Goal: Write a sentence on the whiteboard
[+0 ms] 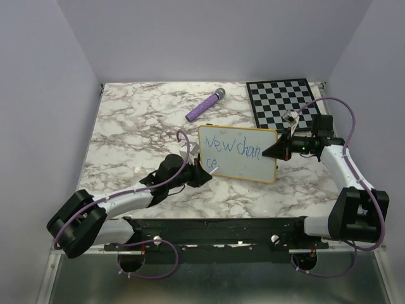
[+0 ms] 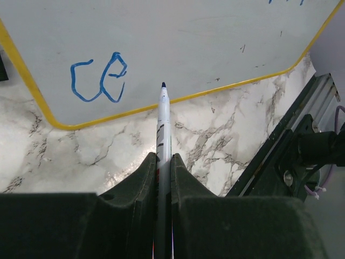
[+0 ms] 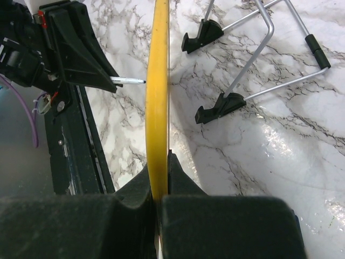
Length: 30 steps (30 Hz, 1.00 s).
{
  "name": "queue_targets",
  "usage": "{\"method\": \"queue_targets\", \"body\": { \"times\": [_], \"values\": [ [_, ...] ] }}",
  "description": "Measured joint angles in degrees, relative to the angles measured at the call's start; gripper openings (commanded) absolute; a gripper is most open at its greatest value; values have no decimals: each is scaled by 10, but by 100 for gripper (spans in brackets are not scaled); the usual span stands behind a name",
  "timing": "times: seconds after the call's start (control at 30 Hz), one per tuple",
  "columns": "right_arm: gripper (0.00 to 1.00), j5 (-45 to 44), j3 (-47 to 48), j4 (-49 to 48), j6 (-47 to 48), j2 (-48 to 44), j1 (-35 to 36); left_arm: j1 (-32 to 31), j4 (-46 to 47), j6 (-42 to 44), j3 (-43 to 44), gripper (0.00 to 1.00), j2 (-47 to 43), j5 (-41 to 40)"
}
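Observation:
The whiteboard (image 1: 240, 158) with its yellow frame stands propped on the marble table, its face toward the arms. The sentence (image 1: 233, 149) in blue reads "New chan" on top, with "ce" (image 2: 99, 78) below at the lower left. My left gripper (image 1: 204, 173) is shut on a white marker (image 2: 163, 121); its dark tip hovers just right of the "ce", close to the board. In the left wrist view the marker runs up from the left gripper (image 2: 163, 162). My right gripper (image 1: 278, 151) is shut on the whiteboard's right edge, the yellow frame (image 3: 157, 97) pinched in the right gripper (image 3: 160, 167).
A purple microphone (image 1: 205, 106) lies on the table behind the board. A black-and-white checkered board (image 1: 283, 101) sits at the back right. The whiteboard's wire stand with black feet (image 3: 218, 107) shows behind it. The black base rail (image 1: 215, 231) runs along the near edge.

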<state>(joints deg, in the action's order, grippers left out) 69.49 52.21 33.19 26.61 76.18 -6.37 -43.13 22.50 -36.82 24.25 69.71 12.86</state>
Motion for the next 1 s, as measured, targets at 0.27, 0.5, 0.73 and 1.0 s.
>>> {"method": "queue_targets", "body": {
  "times": [0.27,0.5,0.73,1.0],
  "values": [
    [1,0,0,0,0,0,0,-30,33,-7,-2,0,2,-26],
    [1,0,0,0,0,0,0,-43,44,-7,-16,0,-15,-55],
    [1,0,0,0,0,0,0,-51,45,-8,-31,0,-45,-79],
    [1,0,0,0,0,0,0,-60,49,-8,-38,0,-52,-98]
  ]
}}
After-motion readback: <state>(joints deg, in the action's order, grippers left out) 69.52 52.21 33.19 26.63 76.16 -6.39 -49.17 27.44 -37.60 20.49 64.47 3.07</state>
